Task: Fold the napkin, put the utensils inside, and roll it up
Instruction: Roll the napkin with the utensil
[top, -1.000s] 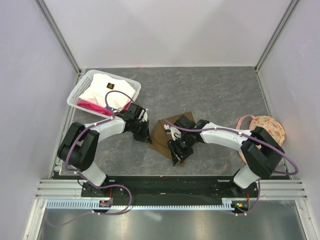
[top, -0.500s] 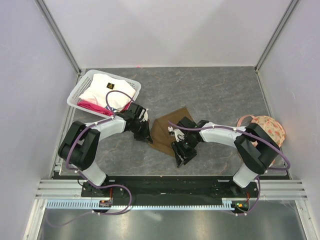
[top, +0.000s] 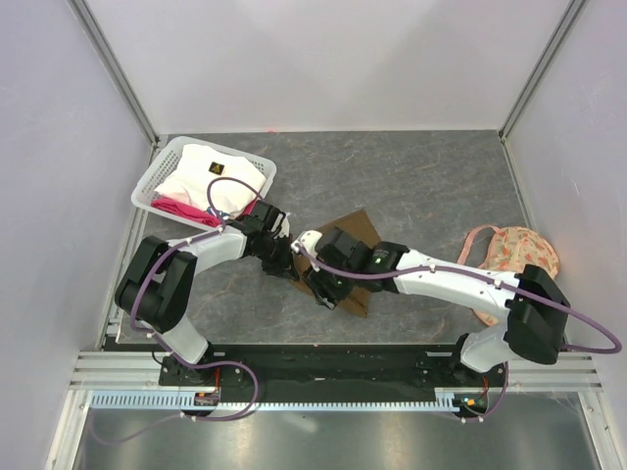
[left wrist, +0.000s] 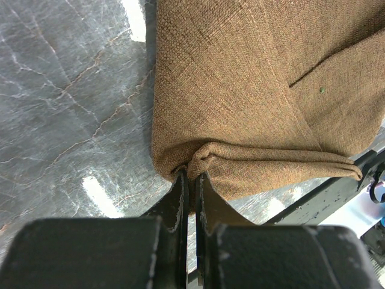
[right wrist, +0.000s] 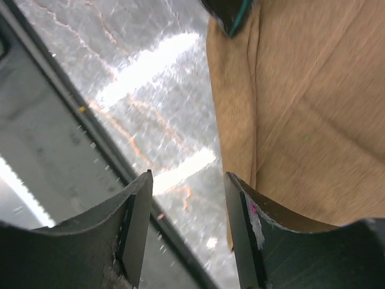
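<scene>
Pinching a corner of the diagonal napkin [top: 355, 227] is the left gripper [left wrist: 188, 176]; the right gripper [right wrist: 187, 180] hangs spread.

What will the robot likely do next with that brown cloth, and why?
Probably close the right gripper on the edge of the napkin: its jaws stand open well above the napkin, while the left gripper pinches a folded corner.
</scene>
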Tool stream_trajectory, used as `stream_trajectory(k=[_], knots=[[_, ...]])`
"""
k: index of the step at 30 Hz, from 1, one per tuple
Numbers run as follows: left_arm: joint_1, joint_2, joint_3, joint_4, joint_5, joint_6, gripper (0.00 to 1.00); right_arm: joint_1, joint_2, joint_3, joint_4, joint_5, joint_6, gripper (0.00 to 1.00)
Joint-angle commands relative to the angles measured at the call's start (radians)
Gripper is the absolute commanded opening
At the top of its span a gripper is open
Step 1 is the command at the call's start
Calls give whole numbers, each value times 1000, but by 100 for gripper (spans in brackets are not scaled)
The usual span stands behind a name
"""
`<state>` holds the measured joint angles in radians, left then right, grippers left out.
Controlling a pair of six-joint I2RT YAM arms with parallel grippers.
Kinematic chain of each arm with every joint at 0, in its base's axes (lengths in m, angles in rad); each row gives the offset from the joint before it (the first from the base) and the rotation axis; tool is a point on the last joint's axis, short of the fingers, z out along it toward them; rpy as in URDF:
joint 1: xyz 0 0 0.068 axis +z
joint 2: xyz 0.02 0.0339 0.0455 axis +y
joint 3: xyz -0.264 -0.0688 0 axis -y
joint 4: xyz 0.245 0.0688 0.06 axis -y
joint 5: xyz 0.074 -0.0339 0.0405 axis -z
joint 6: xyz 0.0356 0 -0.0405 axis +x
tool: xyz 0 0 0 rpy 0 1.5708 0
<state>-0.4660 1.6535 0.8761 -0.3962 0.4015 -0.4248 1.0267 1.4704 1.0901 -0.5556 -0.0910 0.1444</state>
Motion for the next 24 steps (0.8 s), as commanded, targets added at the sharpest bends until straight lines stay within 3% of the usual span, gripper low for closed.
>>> stream_trajectory(k=[1, 7, 24], knots=[[4, 43, -8, -41, -66, 44, 2, 65, 57, -15, 130, 258, -94, 58], [6, 48, -8, -43, -59, 44, 2, 142, 166, -12, 186, 321, -184, 56], [6, 49, -3, -41, -55, 54, 2, 141, 320, -38, 247, 366, -253, 54]])
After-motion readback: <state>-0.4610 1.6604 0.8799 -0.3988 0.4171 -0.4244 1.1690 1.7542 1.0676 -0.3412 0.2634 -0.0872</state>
